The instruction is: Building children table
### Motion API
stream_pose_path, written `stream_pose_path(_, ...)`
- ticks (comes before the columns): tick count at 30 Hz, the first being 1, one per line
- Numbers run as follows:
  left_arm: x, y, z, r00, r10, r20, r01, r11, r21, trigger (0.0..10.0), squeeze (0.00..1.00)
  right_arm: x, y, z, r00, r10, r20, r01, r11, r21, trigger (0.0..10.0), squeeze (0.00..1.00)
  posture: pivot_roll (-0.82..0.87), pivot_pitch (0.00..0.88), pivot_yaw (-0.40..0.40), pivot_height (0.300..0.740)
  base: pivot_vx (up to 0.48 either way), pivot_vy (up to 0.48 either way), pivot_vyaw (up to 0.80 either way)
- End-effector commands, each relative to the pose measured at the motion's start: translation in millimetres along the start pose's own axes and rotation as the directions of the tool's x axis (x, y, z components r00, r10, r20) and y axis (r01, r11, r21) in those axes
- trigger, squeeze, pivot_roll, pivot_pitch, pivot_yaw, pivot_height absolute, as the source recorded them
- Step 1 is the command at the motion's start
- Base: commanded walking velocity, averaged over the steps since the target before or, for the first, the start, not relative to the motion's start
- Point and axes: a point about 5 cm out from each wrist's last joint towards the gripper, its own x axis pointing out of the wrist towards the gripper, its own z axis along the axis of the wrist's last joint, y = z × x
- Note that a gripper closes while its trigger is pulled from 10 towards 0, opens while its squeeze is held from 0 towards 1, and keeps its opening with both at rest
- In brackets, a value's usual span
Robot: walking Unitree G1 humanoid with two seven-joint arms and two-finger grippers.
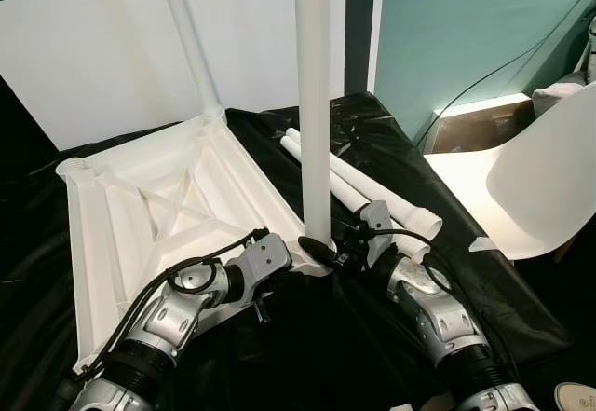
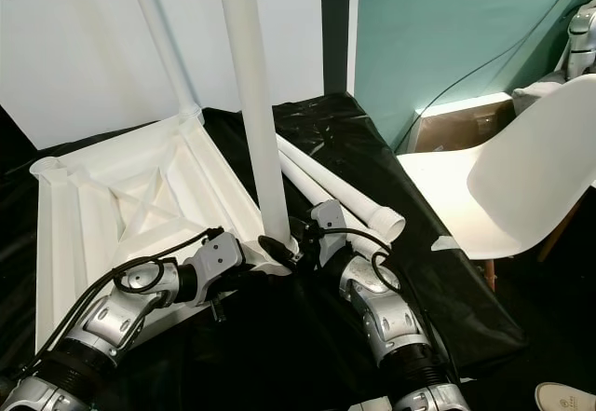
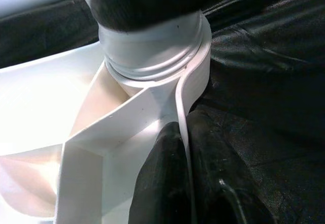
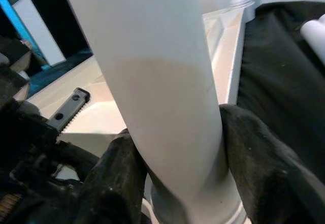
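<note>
Upside down on the black sheet (image 1: 307, 355) lay the white tabletop (image 1: 168, 206), ribbed underside facing up, which made sense, since that is where the leg sockets open. One leg (image 1: 191, 43) already stood in the far corner socket, at about one o'clock from the middle of the top. A second leg (image 1: 314, 103) stood upright in the near corner, at roughly four o'clock, its threaded collar partly down in the socket (image 3: 152, 56); I judged it was being screwed home and not yet fully seated, as threads showed above the rim.

The right gripper (image 1: 340, 253) was clamped around the base of that leg, one finger (image 4: 261, 158) on each side of the tube, presumably to turn it or keep it plumb. The left gripper (image 3: 185, 183) was pinched shut on the thin edge wall of the tabletop just below the socket, one finger inside the rim and one outside, most likely to stop the top spinning while the leg turned.

Two spare legs (image 1: 372, 187) lay side by side on the sheet at about three o'clock from the tabletop, close to the right arm. Farther out, at three to four o'clock, stood a white chair (image 1: 531, 187) against the teal wall (image 1: 466, 29).
</note>
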Motion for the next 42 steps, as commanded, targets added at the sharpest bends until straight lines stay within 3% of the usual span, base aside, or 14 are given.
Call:
stream_pose_path(1,17.6,-40.7,-42.0,0.973,-0.196,-0.12,0.18,0.974,-0.136,10.0,0.0,4.9,7.5,0.6,0.997,0.069,0.02,-0.069,0.996,0.054,10.0,1.0,0.11,0.0,0.029,0.74,0.0,0.0,0.0)
stream_pose_path(6,17.4,-40.8,-42.4,0.973,-0.196,-0.119,0.179,0.974,-0.137,10.0,0.0,3.7,5.1,1.2,0.996,0.087,0.006,-0.087,0.996,0.021,10.0,1.0,0.11,0.0,0.029,0.74,0.0,0.0,0.0)
stream_pose_path(7,17.8,-41.0,-42.6,0.974,-0.195,-0.118,0.179,0.974,-0.138,10.0,0.0,2.7,0.6,1.6,0.995,0.094,-0.014,-0.094,0.995,-0.019,10.0,1.0,0.11,0.0,0.026,0.74,0.0,0.0,0.0)
stream_pose_path(11,17.8,-41.0,-42.6,0.974,-0.195,-0.118,0.179,0.974,-0.138,10.0,0.0,2.7,0.6,1.6,0.995,0.094,-0.014,-0.094,0.995,-0.019,10.0,1.0,0.11,0.0,0.026,0.74,0.0,0.0,0.0)
stream_pose_path(12,18.2,-40.9,-42.4,0.974,-0.195,-0.117,0.178,0.974,-0.138,10.0,0.0,1.2,-4.1,3.0,0.991,0.126,-0.039,-0.129,0.989,-0.067,10.0,0.0,0.11,0.0,0.025,0.74,0.0,0.0,0.0)
stream_pose_path(17,18.3,-39.4,-41.8,0.976,-0.188,-0.114,0.172,0.975,-0.139,10.0,0.0,-5.2,-27.2,10.9,0.966,0.21,-0.152,-0.234,0.959,-0.161,10.0,0.0,0.11,0.0,0.021,0.74,0.0,0.0,0.0)
stream_pose_path(21,18.3,-39.4,-41.8,0.976,-0.188,-0.114,0.172,0.975,-0.139,10.0,0.0,-5.2,-27.2,10.9,0.966,0.21,-0.152,-0.234,0.959,-0.161,10.0,0.0,0.11,0.0,0.021,0.74,0.0,0.0,0.0)
stream_pose_path(22,18.2,-39.0,-41.7,0.976,-0.186,-0.113,0.169,0.976,-0.139,10.0,0.0,-6.6,-31.3,13.0,0.958,0.228,-0.175,-0.258,0.95,-0.176,5.4,0.0,0.12,0.0,0.018,0.74,0.0,0.0,0.0)
stream_pose_path(25,18.2,-39.0,-41.7,0.976,-0.186,-0.113,0.169,0.976,-0.139,10.0,0.0,-6.6,-31.3,13.0,0.958,0.228,-0.175,-0.258,0.95,-0.176,5.4,0.0,0.12,0.0,0.018,0.74,0.0,0.0,0.0)
stream_pose_path(26,18.3,-39.1,-41.8,0.976,-0.184,-0.113,0.168,0.976,-0.14,10.0,0.0,-11.8,-32.8,11.2,0.939,0.267,-0.218,-0.307,0.935,-0.177,0.0,0.0,0.12,0.0,0.014,0.74,0.0,0.0,0.0)
stream_pose_path(29,18.5,-39.2,-41.8,0.977,-0.183,-0.111,0.166,0.976,-0.141,10.0,0.0,-18.6,-33.6,8.6,0.911,0.314,-0.266,-0.365,0.916,-0.165,0.0,0.0,0.12,0.0,0.014,0.74,0.0,0.0,0.0)
stream_pose_path(40,19.4,-39.4,-41.2,0.978,-0.182,-0.107,0.166,0.976,-0.141,10.0,0.0,-21.9,-30.3,4.4,0.909,0.32,-0.268,-0.368,0.918,-0.149,0.0,0.0,0.12,0.0,0.014,0.74,0.0,0.0,0.0)
stream_pose_path(41,19.1,-39.4,-40.8,0.979,-0.178,-0.104,0.162,0.976,-0.144,10.0,0.0,-9.9,-14.7,6.2,0.975,0.19,-0.119,-0.205,0.97,-0.13,0.0,0.0,0.12,0.0,0.009,0.74,0.0,0.0,0.0)
stream_pose_path(42,19.1,-39.4,-40.8,0.979,-0.178,-0.104,0.162,0.976,-0.144,10.0,0.0,-9.9,-14.7,6.2,0.975,0.19,-0.119,-0.205,0.97,-0.13,0.0,0.0,0.12,0.0,0.009,0.74,0.0,0.0,0.0)
